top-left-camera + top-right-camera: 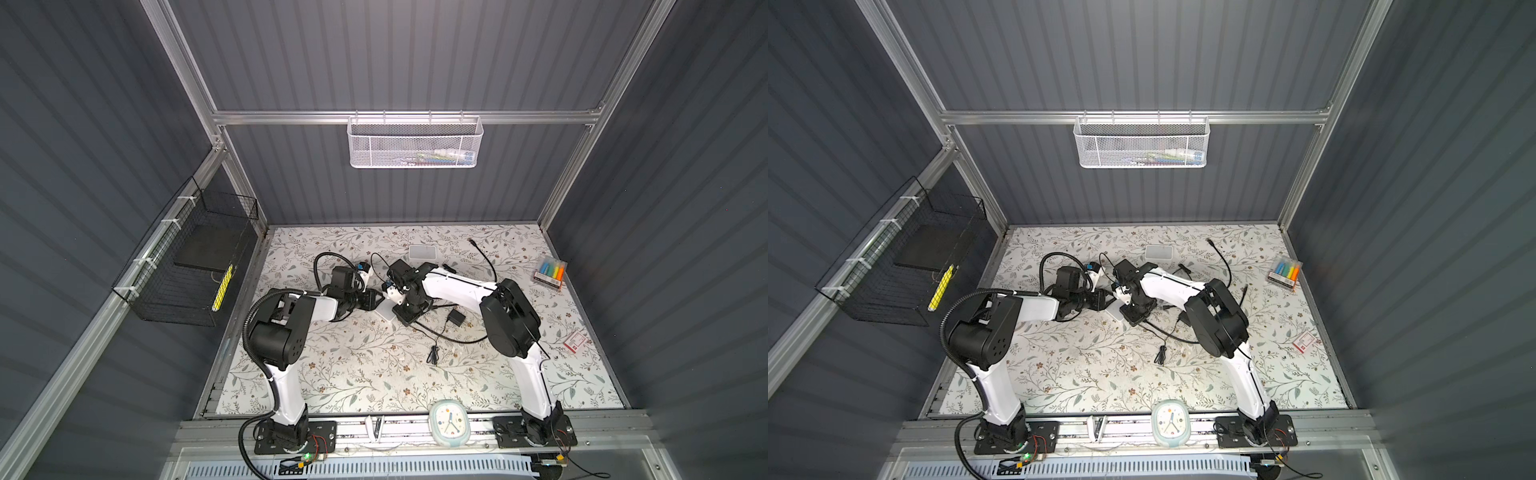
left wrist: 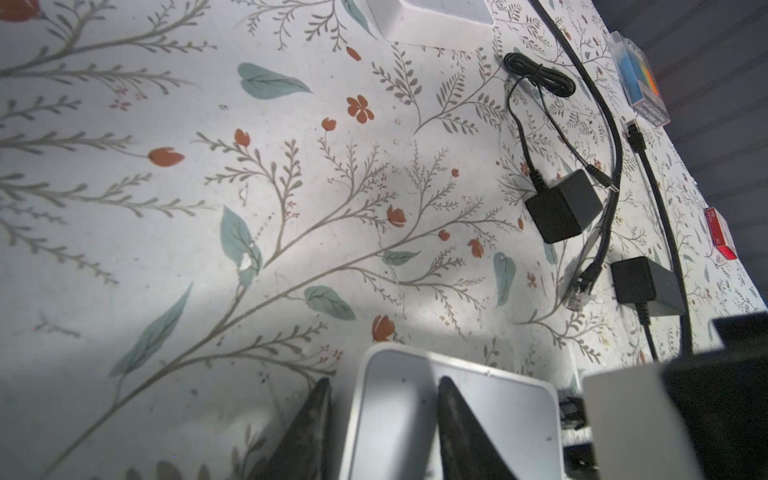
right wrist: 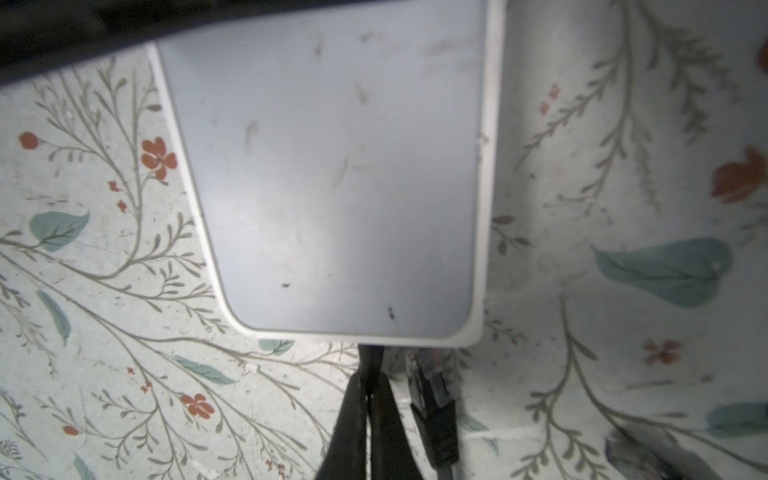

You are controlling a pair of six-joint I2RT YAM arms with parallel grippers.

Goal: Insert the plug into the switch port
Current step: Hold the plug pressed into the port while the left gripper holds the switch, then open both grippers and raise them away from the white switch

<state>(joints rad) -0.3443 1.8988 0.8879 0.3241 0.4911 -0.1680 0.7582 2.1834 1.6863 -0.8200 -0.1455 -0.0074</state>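
Note:
The switch [image 1: 388,316], a flat white box with a grey top [image 3: 332,174], lies mid-table in both top views [image 1: 1115,313]. My left gripper [image 2: 384,380] is closed over its near edge: one finger [image 2: 316,419] is outside the rim and the other [image 2: 455,419] lies on the top. My right gripper [image 3: 368,380] is at the opposite edge, shut on a thin black plug [image 3: 370,353] whose tip touches the switch's side. Whether it is in a port is hidden. A black-booted network plug [image 3: 434,403] sits right beside it at the same edge.
Two black power adapters [image 2: 563,210] [image 2: 648,286], a loose clear network plug [image 2: 579,286] and a coiled cable [image 1: 434,355] lie right of the switch. A second white box [image 1: 422,252] is behind it. A marker pack [image 1: 549,272], a red box [image 1: 575,343] and a clock [image 1: 449,424] are also in view.

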